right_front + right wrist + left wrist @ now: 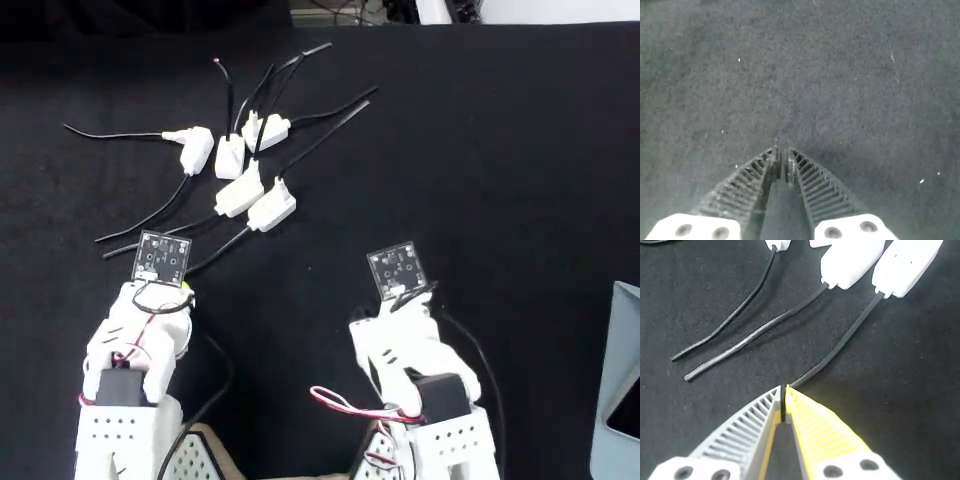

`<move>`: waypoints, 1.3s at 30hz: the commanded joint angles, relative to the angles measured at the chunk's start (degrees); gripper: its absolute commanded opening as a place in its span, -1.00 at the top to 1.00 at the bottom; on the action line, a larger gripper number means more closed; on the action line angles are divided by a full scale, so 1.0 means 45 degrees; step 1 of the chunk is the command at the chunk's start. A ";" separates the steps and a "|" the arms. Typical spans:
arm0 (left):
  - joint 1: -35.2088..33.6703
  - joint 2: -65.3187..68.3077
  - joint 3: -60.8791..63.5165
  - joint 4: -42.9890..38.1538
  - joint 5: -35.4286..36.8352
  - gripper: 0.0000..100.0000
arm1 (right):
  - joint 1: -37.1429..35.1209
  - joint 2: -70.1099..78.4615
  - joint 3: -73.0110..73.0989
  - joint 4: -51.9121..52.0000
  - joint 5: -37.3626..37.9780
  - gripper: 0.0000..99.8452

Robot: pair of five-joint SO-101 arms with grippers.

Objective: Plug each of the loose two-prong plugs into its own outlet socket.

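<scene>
Several white two-prong plugs with black cords lie bunched on the black table at the back left, among them one plug (240, 190) and another (272, 207) closest to the arms. The left arm (140, 340) sits at the front left, just short of the cord ends. My left gripper (784, 390) is shut with nothing between its fingers. The free end of one black cord (840, 345) stops right at its tips, and several plugs (850, 262) (905, 262) lie farther out. The right arm (410, 350) is at the front centre. My right gripper (782, 152) is shut over bare black cloth.
A grey-blue box (622, 385) stands at the right edge of the table with something dark in it. Loose cord ends (110, 240) trail toward the left arm. A red and white wire (345, 405) loops off the right arm's base.
</scene>
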 commanded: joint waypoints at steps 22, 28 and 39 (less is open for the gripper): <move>0.0127 -0.0117 0.0225 0.3497 -0.0059 0.94 | 0.0098 -0.1123 -0.0068 0.1368 -0.0020 0.97; 0.0147 -0.0117 0.0225 0.3438 -0.0098 0.94 | 0.0098 -0.1123 -0.0068 0.1368 -0.0020 0.97; 0.0147 -0.0117 0.0225 0.3438 -0.0117 0.94 | 0.0098 -0.1123 -0.0068 0.1368 -0.0020 0.97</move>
